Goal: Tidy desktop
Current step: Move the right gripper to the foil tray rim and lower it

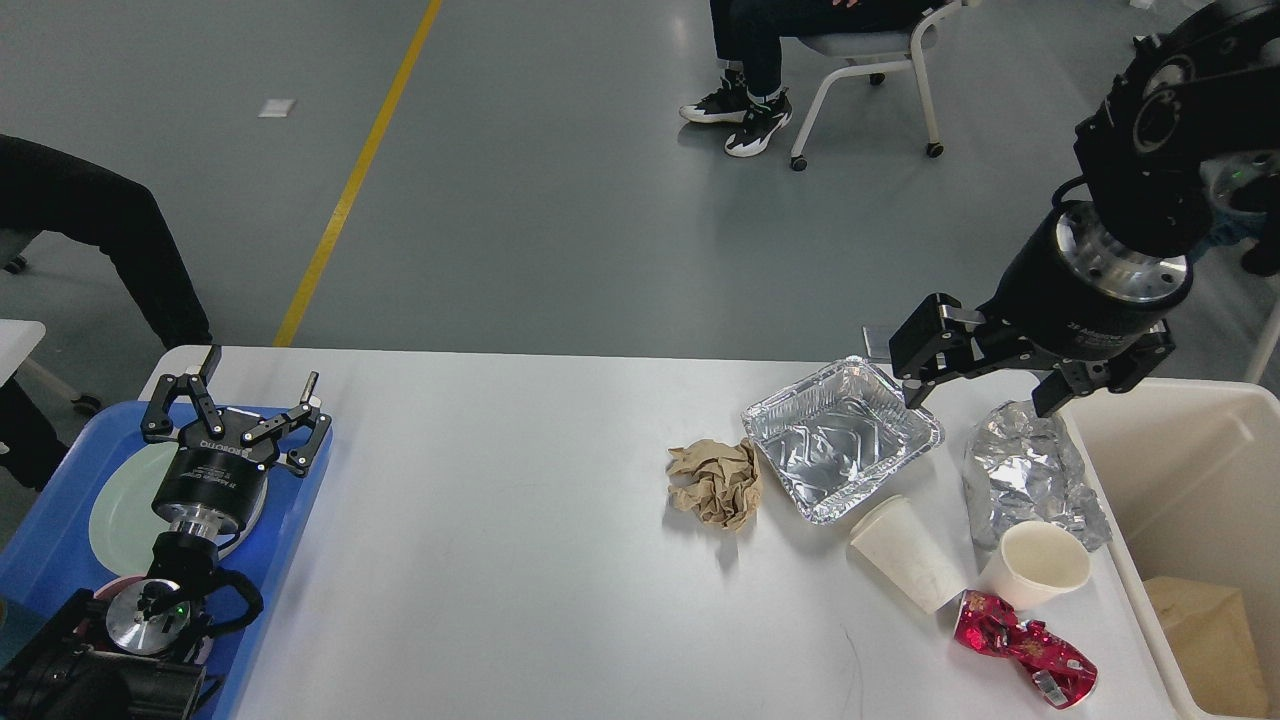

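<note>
The white desktop (500, 560) holds litter on its right half: a crumpled brown paper ball (715, 483), an empty foil tray (840, 440), a crumpled foil sheet (1025, 475), a paper cup on its side (905, 555), an upright paper cup (1035, 567) and a crushed red wrapper (1020, 650). My right gripper (982, 395) is open and empty, pointing down over the gap between the foil tray and the foil sheet. My left gripper (258, 375) is open and empty above the blue tray (300, 490).
A beige bin (1170, 480) stands against the table's right edge with brown paper (1200, 620) inside. The blue tray at the left edge holds a pale green plate (115, 505). People and a wheeled chair (870, 60) are on the floor beyond the table.
</note>
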